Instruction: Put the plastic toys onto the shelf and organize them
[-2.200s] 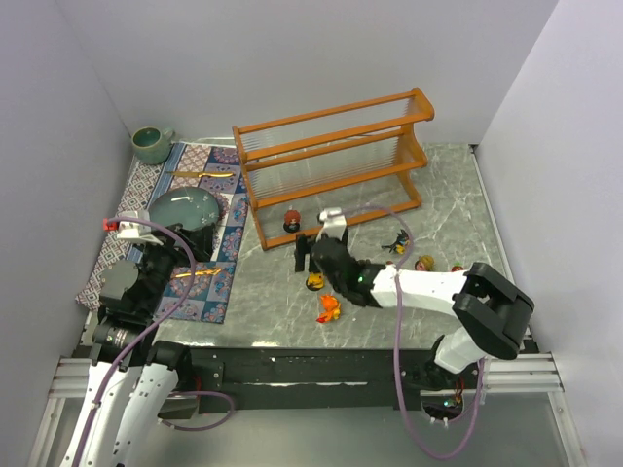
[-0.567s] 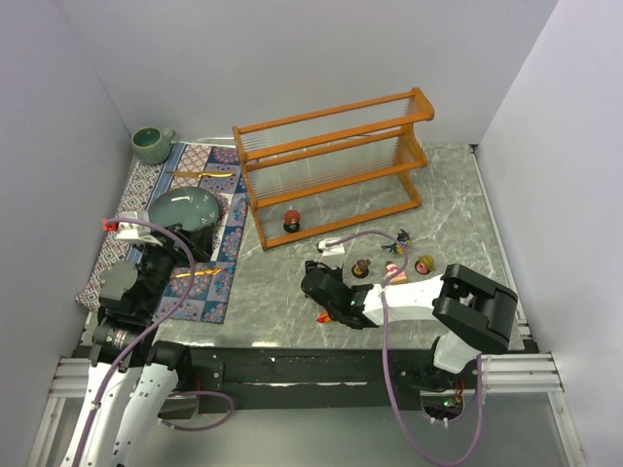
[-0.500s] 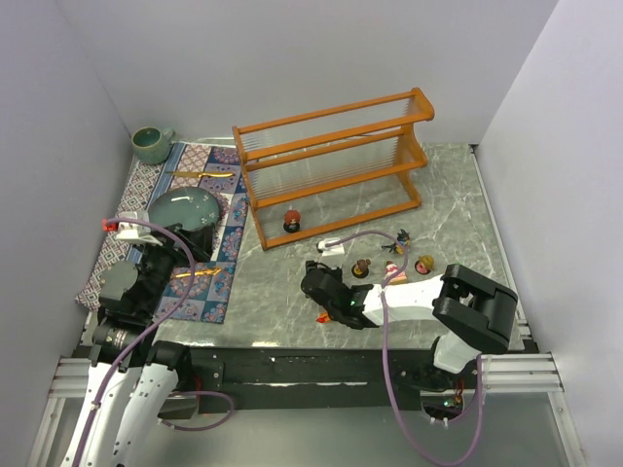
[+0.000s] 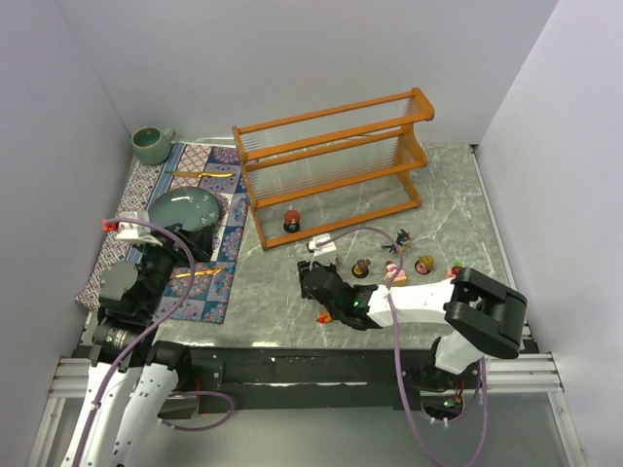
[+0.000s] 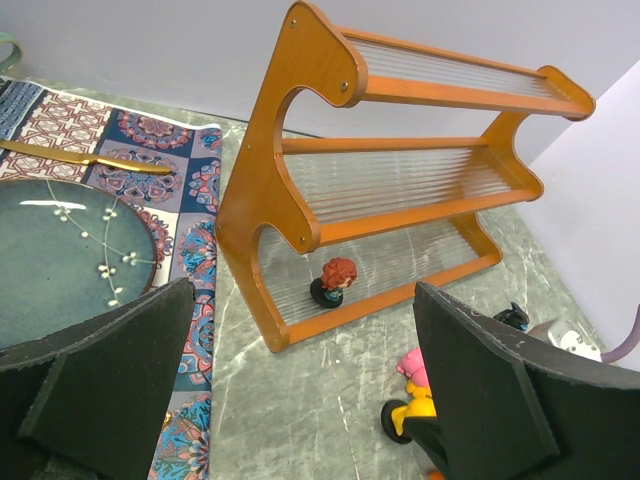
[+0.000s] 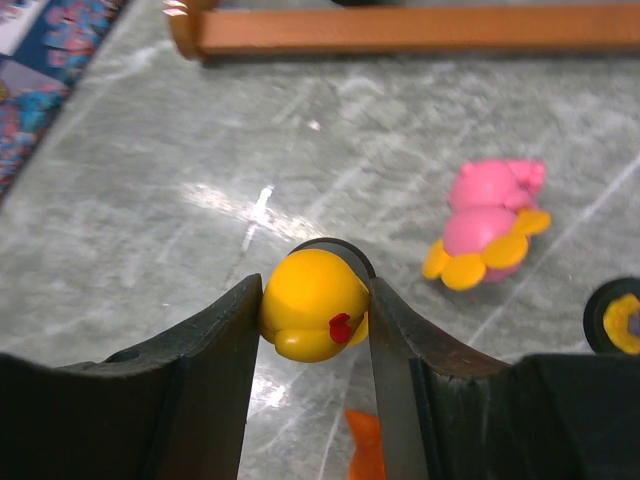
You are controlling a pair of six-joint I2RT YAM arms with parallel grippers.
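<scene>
Right gripper (image 6: 314, 302): pinching one yellow toy (image 6: 303, 325), near side of the shelf (image 4: 336, 115).
Left gripper (image 5: 300, 385): spread wide, empty.
Shelf: one red-haired toy (image 4: 292, 220), bottom tier.
Table (image 4: 448, 195): you've got six loose toys (image 4: 395, 275).

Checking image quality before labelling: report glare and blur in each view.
Right wrist: white glare on the table beside the sharp yellow toy; shelf at top soft. Left wrist: shelf crisp, small highlight on the plate. Top external: evenly lit, sharp throughout.

On the shelf (image 5: 290, 170), a red-haired figurine (image 5: 335, 280) blocks the bottom tier's left end; the rest lies open.
</scene>
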